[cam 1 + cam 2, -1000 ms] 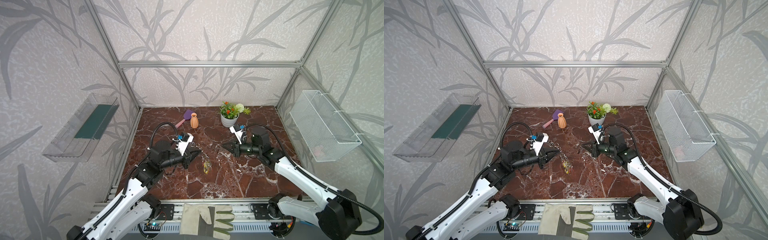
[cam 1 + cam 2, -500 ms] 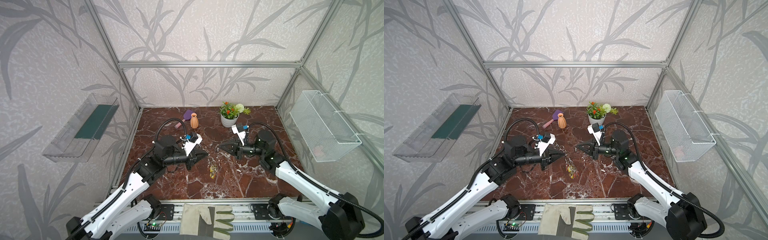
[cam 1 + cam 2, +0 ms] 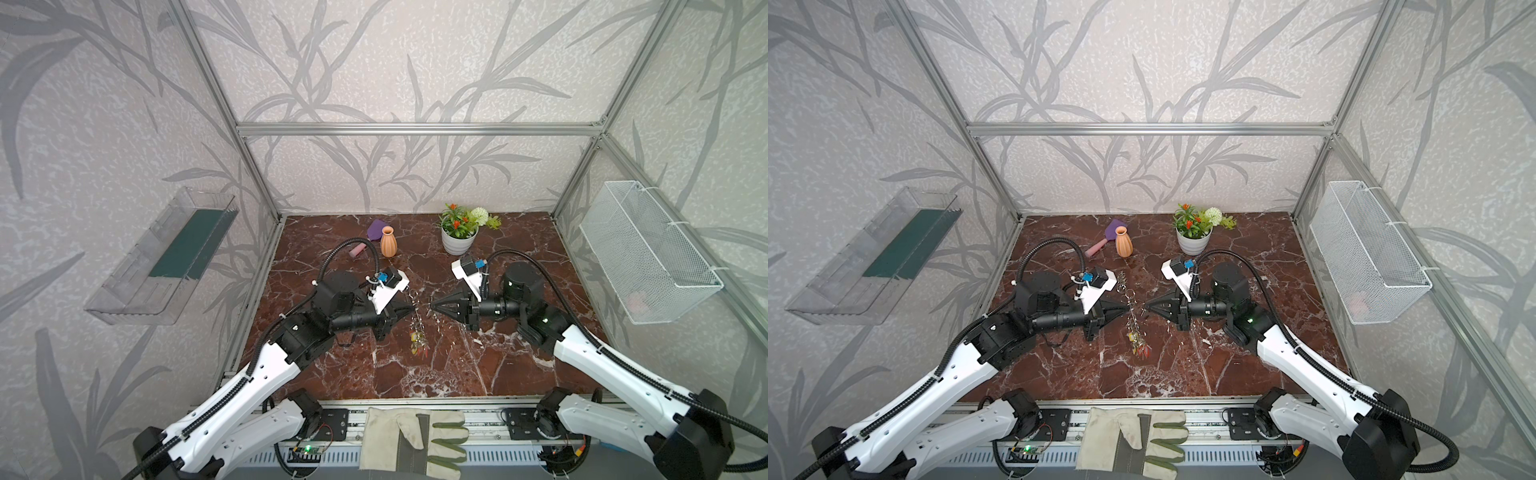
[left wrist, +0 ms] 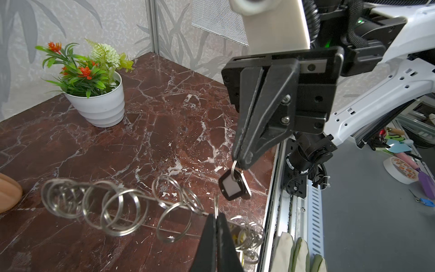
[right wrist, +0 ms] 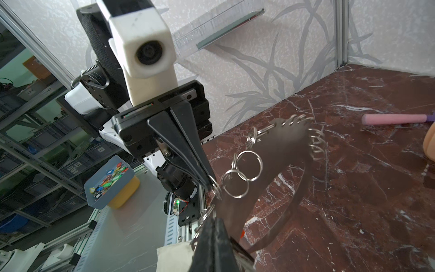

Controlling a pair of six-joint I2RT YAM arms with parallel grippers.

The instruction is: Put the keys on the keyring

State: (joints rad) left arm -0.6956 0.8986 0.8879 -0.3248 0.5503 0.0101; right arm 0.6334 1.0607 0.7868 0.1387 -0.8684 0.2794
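Observation:
The keyring (image 5: 277, 146), a flat grey oval plate fringed with silver split rings (image 4: 113, 212), hangs in the air over the marble floor between both arms in both top views (image 3: 417, 322) (image 3: 1133, 316). My left gripper (image 4: 216, 215) is shut on its edge. Yellow and red keys (image 3: 417, 348) (image 3: 1139, 348) dangle from its lower end. My right gripper (image 4: 240, 162) is shut on the small ring of a black key (image 4: 234, 186), which hangs just beside the keyring's fringe. The two gripper tips (image 3: 413, 309) (image 3: 432, 306) face each other, a small gap apart.
An orange vase (image 3: 388, 243), a purple and pink scoop (image 3: 365, 241) and a potted plant (image 3: 458, 237) stand at the back. A wire basket (image 3: 648, 257) hangs on the right wall, a clear shelf (image 3: 166, 257) on the left. A work glove (image 3: 411, 440) lies on the front rail.
The left gripper has carried the keyring rightward toward the middle. The right gripper has come left and slightly nearer, so the gap between the tips has narrowed.

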